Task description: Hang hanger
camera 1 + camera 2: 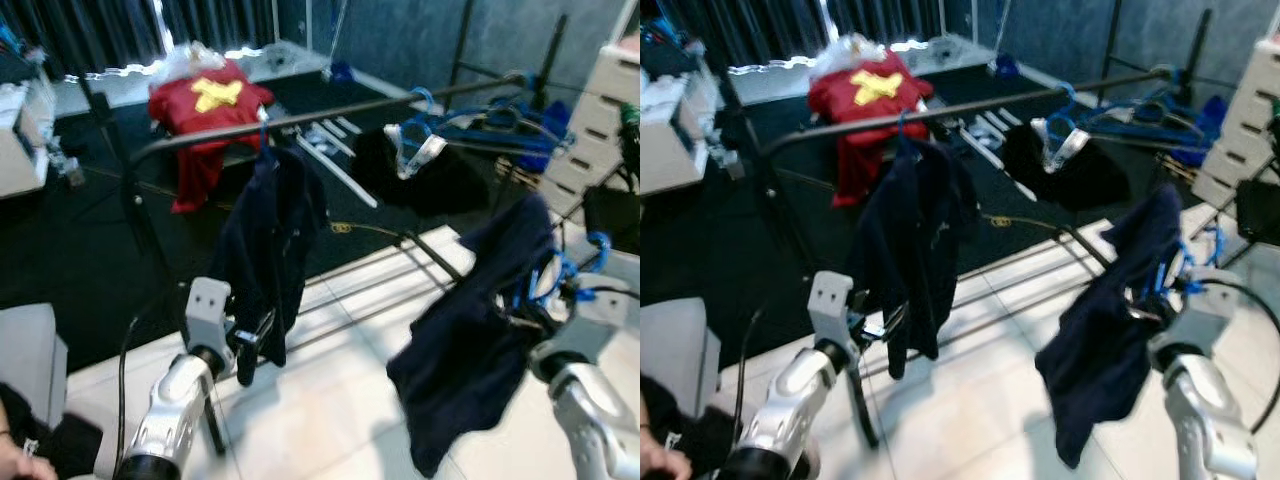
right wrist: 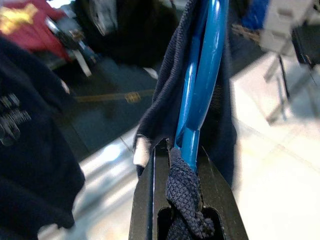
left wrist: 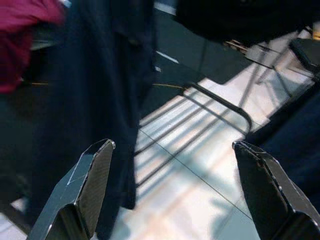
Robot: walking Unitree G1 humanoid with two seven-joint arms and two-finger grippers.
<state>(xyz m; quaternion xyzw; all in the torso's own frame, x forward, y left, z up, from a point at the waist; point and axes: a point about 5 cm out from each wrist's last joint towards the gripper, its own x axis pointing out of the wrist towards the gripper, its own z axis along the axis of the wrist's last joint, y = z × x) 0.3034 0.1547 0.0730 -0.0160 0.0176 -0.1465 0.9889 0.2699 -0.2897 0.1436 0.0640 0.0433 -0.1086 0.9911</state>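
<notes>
Head views: my right fingers (image 1: 540,318) carry the blue hanger (image 1: 560,275) with a navy shirt (image 1: 470,350) draped on it, raised toward the rail (image 1: 330,113) so the hook can reach.

Left wrist view: my left fingers (image 3: 175,190) are spread apart, empty.

Right wrist view: fingers pinched tight on hanger and cloth.

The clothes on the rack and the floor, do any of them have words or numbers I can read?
No text can be read.
Dark shirt on the rack: a pale print shows in the right wrist view, too blurred to read.
Red shirt: a yellow shape, no letters that can be made out.
Dark shirt with the blue hanger, clamped in the right tool: a small white tag, blank as far as can be seen.
</notes>
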